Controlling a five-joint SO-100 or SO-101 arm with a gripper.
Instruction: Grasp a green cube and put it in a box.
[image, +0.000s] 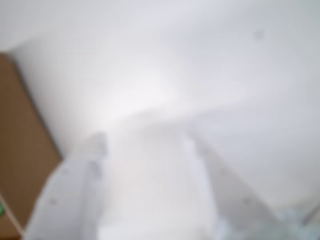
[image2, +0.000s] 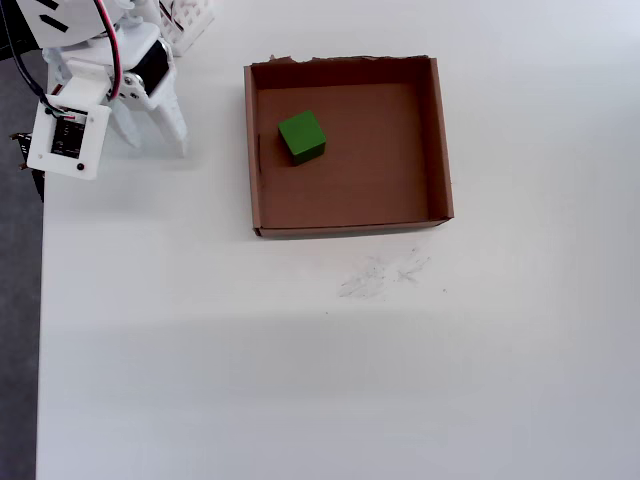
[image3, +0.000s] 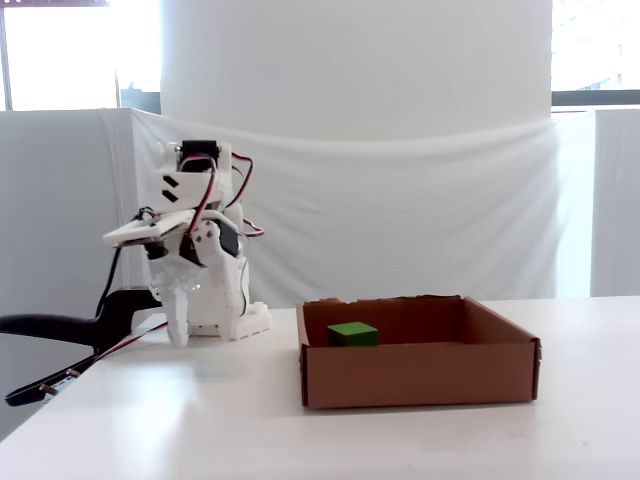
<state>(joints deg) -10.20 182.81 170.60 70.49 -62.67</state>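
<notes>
Green matte cube (image2: 302, 137) is sitting inside the shallow brown cardboard box (image2: 346, 231), in the box's upper-left part in the overhead view, resting flat on its floor. The box is lying on the white bench (image2: 300, 360), its torn edge toward the frame's top. The white claw (image2: 156, 135) is hanging at the upper left, well apart from the box, fingers spread and gripping nothing. The wrist view is showing blurred fingers (image: 70, 192).
</notes>
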